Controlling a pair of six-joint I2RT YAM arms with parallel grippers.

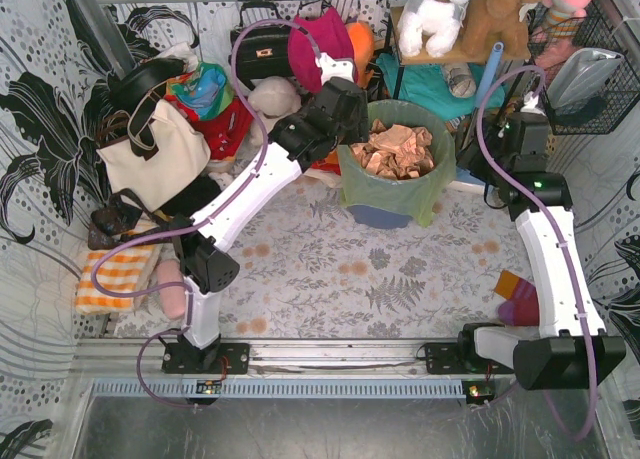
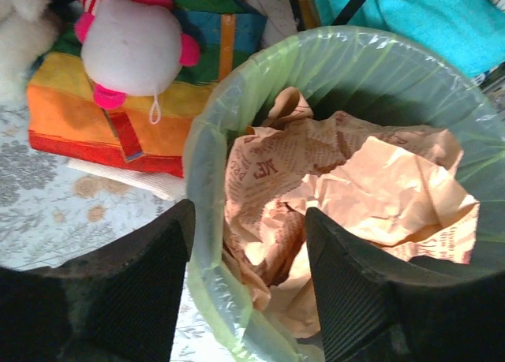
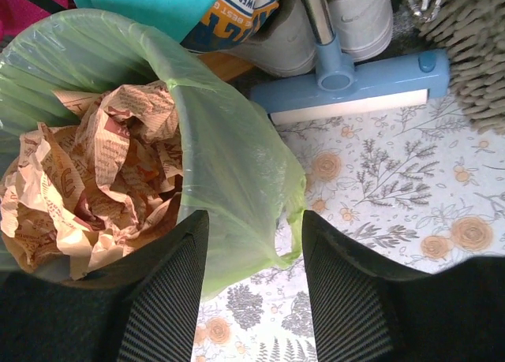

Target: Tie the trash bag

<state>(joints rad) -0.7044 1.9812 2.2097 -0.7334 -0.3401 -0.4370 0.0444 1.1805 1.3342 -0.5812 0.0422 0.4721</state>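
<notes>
The trash bag is thin light-green plastic lining a round blue-grey bin, with crumpled tan paper heaped inside. My left gripper hangs over the bag's left rim. In the left wrist view its jaws are open and straddle the green rim, one finger outside and one over the paper. My right gripper is at the bag's right side. Its jaws are open, with a loose hanging flap of the bag between the fingertips.
A cream tote bag, handbags and plush toys crowd the back left. A plush toy on striped cloth lies left of the bin. A blue floor sweeper and shoes sit behind the bin's right side. An orange checked cloth is near left.
</notes>
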